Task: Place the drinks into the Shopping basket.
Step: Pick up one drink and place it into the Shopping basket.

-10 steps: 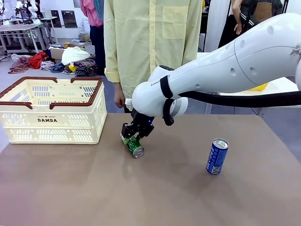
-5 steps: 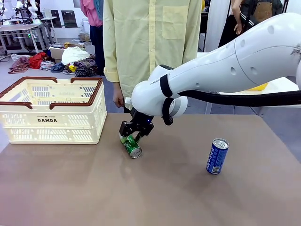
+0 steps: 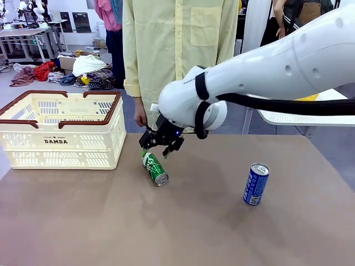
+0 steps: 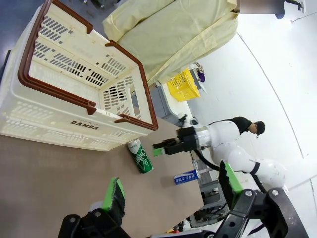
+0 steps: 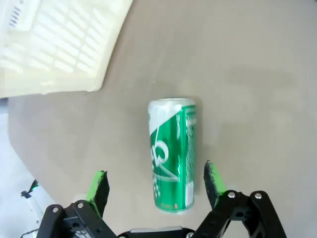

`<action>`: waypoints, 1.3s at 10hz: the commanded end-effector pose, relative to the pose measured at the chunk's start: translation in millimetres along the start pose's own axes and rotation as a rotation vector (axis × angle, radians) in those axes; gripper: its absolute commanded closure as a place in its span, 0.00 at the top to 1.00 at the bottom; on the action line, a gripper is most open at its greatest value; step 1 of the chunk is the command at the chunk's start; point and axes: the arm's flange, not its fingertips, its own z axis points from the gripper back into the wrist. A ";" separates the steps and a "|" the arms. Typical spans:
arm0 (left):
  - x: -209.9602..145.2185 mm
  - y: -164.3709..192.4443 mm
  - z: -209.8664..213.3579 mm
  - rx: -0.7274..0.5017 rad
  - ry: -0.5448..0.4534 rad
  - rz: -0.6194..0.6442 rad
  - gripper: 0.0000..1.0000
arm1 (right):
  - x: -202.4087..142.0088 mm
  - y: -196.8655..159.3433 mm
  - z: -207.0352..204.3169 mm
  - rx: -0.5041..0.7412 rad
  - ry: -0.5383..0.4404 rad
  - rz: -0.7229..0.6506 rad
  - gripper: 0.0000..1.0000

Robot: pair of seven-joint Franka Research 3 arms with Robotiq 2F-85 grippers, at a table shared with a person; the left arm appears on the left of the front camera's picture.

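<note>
Lying on its side on the table [image 3: 194, 233], the green can [image 3: 155, 168] rests just under the right gripper [image 3: 157, 148], whose fingers stand apart, not clamping it. The blue can [image 3: 255, 183] stands upright, well apart. The cream basket [image 3: 61, 141] sits near the green can. The left gripper [image 4: 171, 191] is spread wide, holding nothing.

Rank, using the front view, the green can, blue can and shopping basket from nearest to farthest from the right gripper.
1. Green can, lying right under the open right gripper.
2. Shopping basket, to its left.
3. Blue can, upright, far to its right.
</note>
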 end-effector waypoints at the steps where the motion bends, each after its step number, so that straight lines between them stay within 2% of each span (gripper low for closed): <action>1: 0.4 -1.9 0.7 -0.017 -0.010 0.003 1.00 | -44.8 -8.6 99.0 -0.032 -0.025 -0.019 1.00; 3: 0.4 -1.9 0.7 -0.017 -0.010 0.003 1.00 | -93.8 -31.9 195.6 -0.045 -0.005 -0.030 1.00; 5: 0.4 -1.9 0.7 -0.017 -0.010 0.003 1.00 | -160.3 -74.9 266.6 -0.017 0.008 -0.048 1.00; 6: 0.4 -1.9 0.7 -0.017 -0.010 0.003 1.00 | -207.8 -107.8 303.9 0.031 -0.089 -0.149 1.00; 7: 0.4 -1.9 0.7 -0.017 -0.010 0.003 1.00 | -255.1 -136.7 331.5 0.151 -0.209 -0.184 1.00; 9: 0.4 -1.9 0.7 -0.017 -0.010 0.003 1.00 | -343.4 -203.0 347.9 0.478 -0.417 -0.310 1.00; 10: 0.4 -1.9 0.7 -0.017 -0.010 0.003 1.00 | -379.3 -234.2 338.6 0.615 -0.527 -0.259 1.00; 12: 0.4 -1.9 0.7 -0.017 -0.010 0.003 1.00 | -420.2 -293.5 302.4 0.839 -0.673 -0.290 1.00; 13: 0.4 -1.9 0.7 -0.017 -0.010 0.003 1.00 | -425.4 -312.1 283.7 0.851 -0.705 -0.340 1.00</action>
